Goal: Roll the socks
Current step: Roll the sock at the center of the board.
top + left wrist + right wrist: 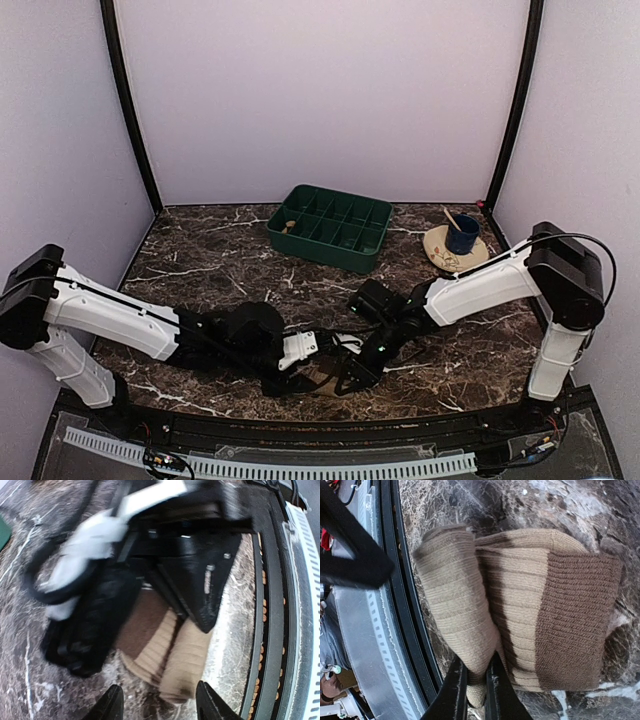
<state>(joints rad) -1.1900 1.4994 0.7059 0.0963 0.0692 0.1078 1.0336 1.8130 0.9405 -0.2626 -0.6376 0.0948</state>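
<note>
On the dark marble desk [200,250], a green compartment tray [318,248] holds a small tan item [288,226]. The right end effector [476,680] pinches folded tan-brown ribbed socks [520,610]; the left end effector [161,702] hangs released.

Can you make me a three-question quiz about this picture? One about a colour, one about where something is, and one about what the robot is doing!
1. What colour is the cup on the plate? A red, B blue, C yellow.
2. Where are the socks? A in the cup, B on the plate, C on the table near the front edge.
3. What are the right fingers doing? A pinching the tan sock, B holding the cup, C spread wide.
Answers: 1 B, it looks dark blue. 2 C, the table's edge runs right beside them. 3 A, tan fabric is squeezed between them.
</note>
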